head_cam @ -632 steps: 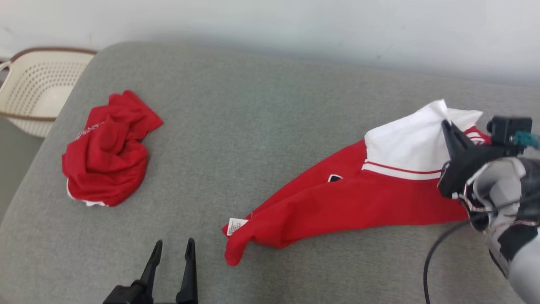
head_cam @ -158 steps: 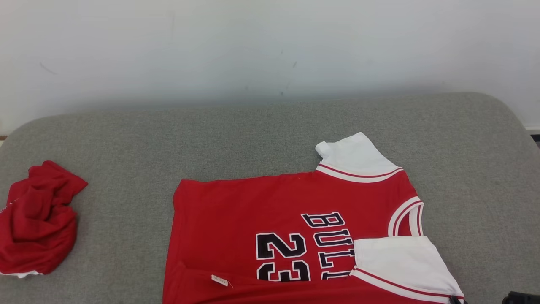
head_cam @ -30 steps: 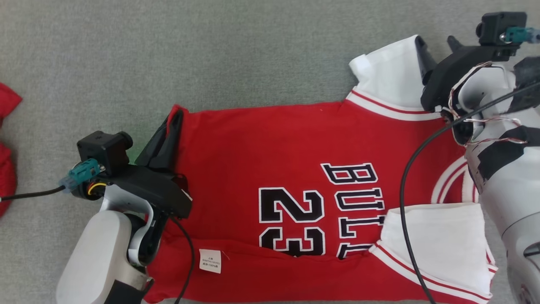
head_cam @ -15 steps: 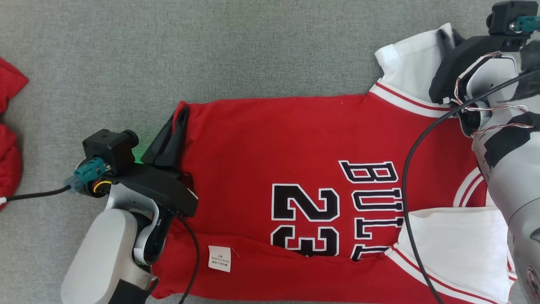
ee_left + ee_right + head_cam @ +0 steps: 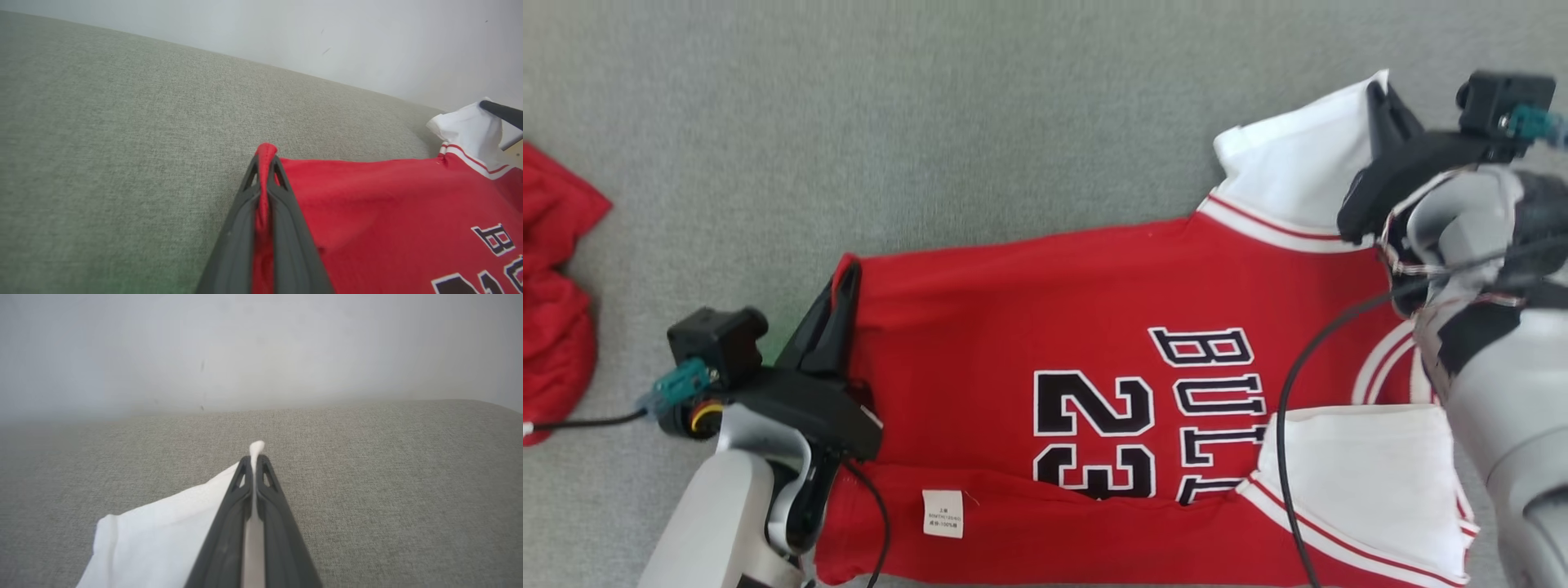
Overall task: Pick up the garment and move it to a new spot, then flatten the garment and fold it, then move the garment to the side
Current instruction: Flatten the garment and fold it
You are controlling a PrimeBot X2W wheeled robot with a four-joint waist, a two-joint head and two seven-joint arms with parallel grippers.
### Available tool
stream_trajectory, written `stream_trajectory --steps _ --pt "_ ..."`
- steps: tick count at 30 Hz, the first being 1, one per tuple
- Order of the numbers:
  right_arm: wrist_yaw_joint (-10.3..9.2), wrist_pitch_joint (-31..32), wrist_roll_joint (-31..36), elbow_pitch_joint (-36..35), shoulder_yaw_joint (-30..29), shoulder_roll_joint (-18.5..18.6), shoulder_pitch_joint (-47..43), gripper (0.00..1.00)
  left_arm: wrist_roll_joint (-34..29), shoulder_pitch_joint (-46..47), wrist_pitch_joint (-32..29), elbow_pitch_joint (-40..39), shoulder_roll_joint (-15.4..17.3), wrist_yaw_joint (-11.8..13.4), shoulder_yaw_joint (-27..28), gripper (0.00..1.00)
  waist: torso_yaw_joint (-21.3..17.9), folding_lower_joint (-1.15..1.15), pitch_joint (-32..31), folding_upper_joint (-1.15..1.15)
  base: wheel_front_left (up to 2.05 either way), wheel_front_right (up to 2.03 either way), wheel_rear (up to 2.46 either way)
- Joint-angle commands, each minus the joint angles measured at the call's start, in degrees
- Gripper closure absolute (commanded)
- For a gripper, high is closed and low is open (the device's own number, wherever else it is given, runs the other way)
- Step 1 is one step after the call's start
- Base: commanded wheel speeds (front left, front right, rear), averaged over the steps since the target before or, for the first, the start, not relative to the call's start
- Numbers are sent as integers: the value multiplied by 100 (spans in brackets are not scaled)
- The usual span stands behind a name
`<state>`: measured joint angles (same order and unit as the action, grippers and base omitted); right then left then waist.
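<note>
The shirt (image 5: 1045, 302) lies mostly flat on the grey cushion (image 5: 931, 122); left gripper (image 5: 848, 273) pinches its red corner (image 5: 265, 149), right gripper (image 5: 1377, 90) its white sleeve (image 5: 1298, 171); folding and moving aside remain

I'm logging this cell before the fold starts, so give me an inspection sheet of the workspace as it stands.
Surface: grey woven cushion.
Job's things: red jersey lying spread, number up, near edge folded over, label showing.
Clutter: crumpled red garment at the left edge.
Grippers: left gripper shut on the jersey's corner; right gripper shut on its far white sleeve.
Cables: black cable crosses the jersey by the right arm; second cable trails from the left wrist.
Surroundings: pale wall behind the cushion.
</note>
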<state>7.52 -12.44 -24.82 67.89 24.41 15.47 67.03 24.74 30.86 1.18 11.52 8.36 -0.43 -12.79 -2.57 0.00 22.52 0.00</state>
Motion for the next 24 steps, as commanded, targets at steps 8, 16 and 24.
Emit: stream_trajectory --steps 8,16,24 --pt "-5 -177 -991 -1363 470 292 -1187 100 143 -466 151 155 149 59 173 100 -336 0 -722 0 0 0 0" --pt "-5 -171 -1764 -3057 900 842 -2450 100 248 -802 202 118 223 105 245 100 -519 0 -1025 0 0 0 0" --pt "-5 -216 -2106 -4456 674 1201 -3728 100 245 -984 262 134 221 114 172 100 -527 0 -1196 0 0 0 0"
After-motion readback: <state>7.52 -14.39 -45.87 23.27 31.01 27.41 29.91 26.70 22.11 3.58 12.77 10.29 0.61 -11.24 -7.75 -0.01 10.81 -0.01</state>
